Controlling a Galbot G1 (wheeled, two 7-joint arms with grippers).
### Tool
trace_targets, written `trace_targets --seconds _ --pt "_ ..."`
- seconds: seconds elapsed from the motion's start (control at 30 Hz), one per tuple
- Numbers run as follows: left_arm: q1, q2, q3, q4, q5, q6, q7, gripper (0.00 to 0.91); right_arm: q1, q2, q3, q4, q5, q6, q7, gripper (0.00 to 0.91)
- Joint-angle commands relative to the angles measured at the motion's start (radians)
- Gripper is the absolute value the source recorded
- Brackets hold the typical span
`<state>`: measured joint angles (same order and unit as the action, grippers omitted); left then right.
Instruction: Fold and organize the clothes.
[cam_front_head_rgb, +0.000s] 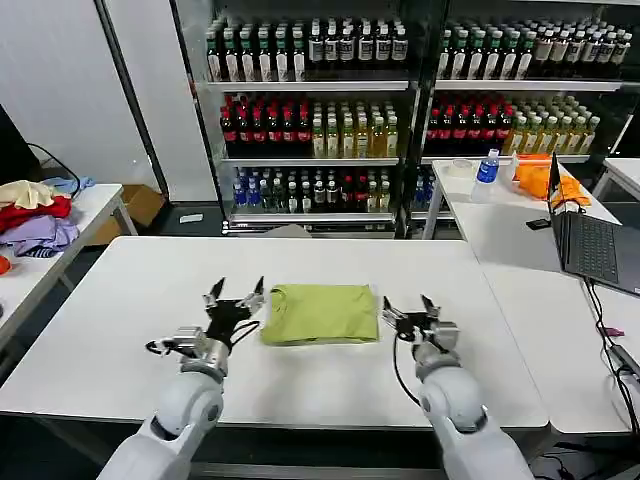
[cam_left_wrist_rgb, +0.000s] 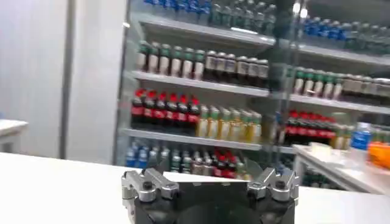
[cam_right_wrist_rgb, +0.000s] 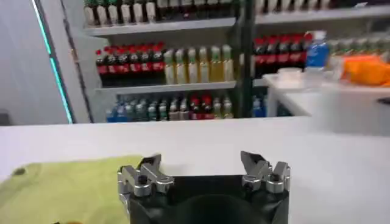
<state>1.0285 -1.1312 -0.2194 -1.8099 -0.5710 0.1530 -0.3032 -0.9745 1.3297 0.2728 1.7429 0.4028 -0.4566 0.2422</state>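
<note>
The folded T-shirt (cam_front_head_rgb: 320, 313) is flanked on the tabletop (cam_front_head_rgb: 110, 300) by the left end effector (cam_front_head_rgb: 236, 293) and right end effector (cam_front_head_rgb: 409, 308), both spread open, apparently empty.

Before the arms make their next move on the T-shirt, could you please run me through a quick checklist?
1. T-shirt folded into a compact rectangle on the white table: ok.
2. Left gripper open, beside the shirt's left edge, holding nothing: ok.
3. Right gripper open, beside the shirt's right edge, holding nothing: ok.
4. Fold edges squared: roughly, lower edge slightly uneven: cannot tell.
5. Laptop on the adjoining table, apart from the right arm: ok.
6. Graphic side facing up: cannot tell.
</note>
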Motion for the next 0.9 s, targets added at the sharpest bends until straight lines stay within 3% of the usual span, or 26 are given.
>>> trace_targets --seconds 0.03,0.2,0.27,0.3,0.33,0.37,0.43,0.53,0.9 --pt "0.113 0.057 -0.116 -0.043 0.0 0.0 0.013 0.907 0.243 0.126 -0.111 -0.315 0.081 -0.032 0.013 0.907" --pt "0.114 0.039 -0.108 -0.038 -0.01 0.014 0.018 0.907 0.278 0.163 -0.114 -0.406 0.088 -0.038 0.022 0.907" --pt "0.115 0.036 -0.105 -0.039 -0.01 0.016 0.02 0.907 0.294 0.173 -0.114 -0.438 0.094 -0.036 0.021 0.846" --pt "0.115 0.037 -0.104 -0.04 -0.01 0.016 0.022 0.907 0.299 0.177 -0.114 -0.447 0.096 -0.033 0.021 0.665" --pt "0.115 0.038 -0.103 -0.04 -0.01 0.017 0.023 0.907 0.302 0.179 -0.114 -0.452 0.098 -0.032 0.021 0.544" --pt "0.115 0.04 -0.102 -0.042 -0.014 0.023 0.026 0.907 0.308 0.182 -0.113 -0.461 0.096 -0.026 0.021 0.272" --pt "0.112 0.041 -0.102 -0.044 -0.025 0.036 0.027 0.907 0.315 0.186 -0.104 -0.47 0.098 -0.021 0.02 0.0" --pt "0.109 0.043 -0.101 -0.045 -0.03 0.038 0.031 0.907 0.319 0.189 -0.096 -0.478 0.138 -0.026 0.025 0.0" --pt "0.118 0.043 -0.102 -0.052 -0.044 0.044 0.036 0.907 0.318 0.166 -0.101 -0.474 0.123 -0.002 0.027 0.0"
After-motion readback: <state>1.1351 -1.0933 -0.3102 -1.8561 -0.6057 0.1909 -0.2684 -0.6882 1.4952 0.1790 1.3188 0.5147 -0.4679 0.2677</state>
